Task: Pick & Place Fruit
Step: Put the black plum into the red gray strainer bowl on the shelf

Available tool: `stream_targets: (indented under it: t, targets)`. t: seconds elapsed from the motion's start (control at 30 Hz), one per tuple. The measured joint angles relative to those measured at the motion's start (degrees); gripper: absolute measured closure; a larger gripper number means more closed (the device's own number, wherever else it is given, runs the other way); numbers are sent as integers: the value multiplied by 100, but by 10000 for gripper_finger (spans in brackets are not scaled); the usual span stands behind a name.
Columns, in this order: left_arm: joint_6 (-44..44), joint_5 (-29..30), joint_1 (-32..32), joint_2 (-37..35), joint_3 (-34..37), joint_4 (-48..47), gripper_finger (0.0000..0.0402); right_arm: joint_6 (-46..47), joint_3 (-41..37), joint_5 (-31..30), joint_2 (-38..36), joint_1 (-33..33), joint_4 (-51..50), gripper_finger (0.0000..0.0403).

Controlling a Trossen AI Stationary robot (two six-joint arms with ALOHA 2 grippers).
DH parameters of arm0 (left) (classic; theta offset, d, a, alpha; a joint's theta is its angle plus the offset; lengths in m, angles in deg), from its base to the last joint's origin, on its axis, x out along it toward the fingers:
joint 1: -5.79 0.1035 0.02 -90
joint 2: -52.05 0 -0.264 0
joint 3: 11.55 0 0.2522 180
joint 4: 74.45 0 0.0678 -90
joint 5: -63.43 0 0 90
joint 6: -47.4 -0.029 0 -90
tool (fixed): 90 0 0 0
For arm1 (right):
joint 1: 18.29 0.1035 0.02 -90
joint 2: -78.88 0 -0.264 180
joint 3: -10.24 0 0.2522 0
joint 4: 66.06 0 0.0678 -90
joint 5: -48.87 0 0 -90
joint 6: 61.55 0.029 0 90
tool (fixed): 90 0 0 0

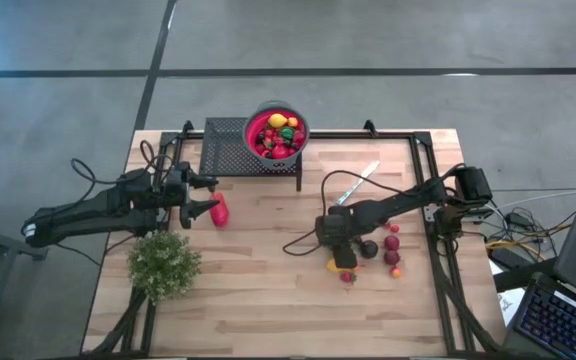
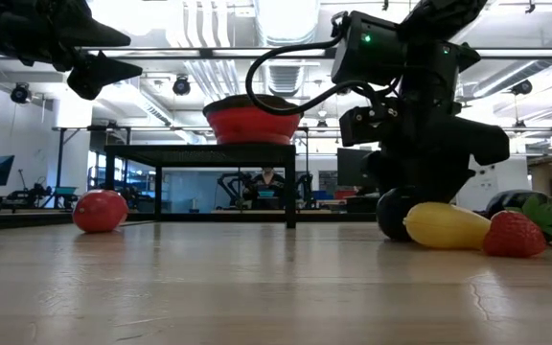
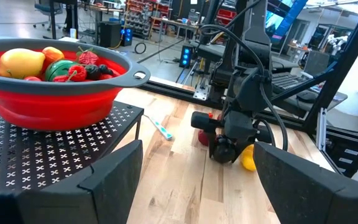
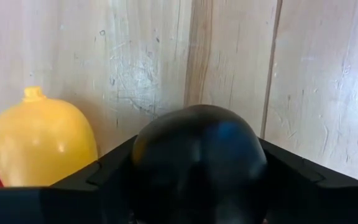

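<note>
My right gripper points down over the loose fruit at the table's right and is shut on a dark round fruit. Beside it lie a yellow fruit, a strawberry, another dark fruit and small maroon and orange pieces. A red bowl full of fruit stands on a black mesh stand at the far middle. My left gripper hangs open above the table's left, near a larger red fruit that lies on the wood. My right gripper has the dark round fruit between its two fingers, one finger against each of its opposite sides. The fingers come from above, pointing steeply down. In the low view the fruit's underside sits on the table.
A bushy green plant stands at the near left. A silver knife lies on the wood behind my right gripper. Black frame rails run along the table's left, right and far edges. Bare wood lies between the arms and along the near edge.
</note>
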Motion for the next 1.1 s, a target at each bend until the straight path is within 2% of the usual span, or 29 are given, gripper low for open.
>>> stream_targets:
  t: [0.13,0.37,0.67,0.9,1.1]
  targets:
    - [0,0,0,0,0,0,90,0,0,0,0,0,0,157]
    - [0,0,-1,0,0,0,90,-1,0,0,0,0,0,139]
    - [1,1,-1,0,0,0,90,0,0,7,-4,-9,0,161]
    - [2,0,1,0,-1,0,90,-2,0,4,-53,-11,9,142]
    - [1,1,-1,0,0,-1,90,-29,188,7,-162,-13,-42,160]
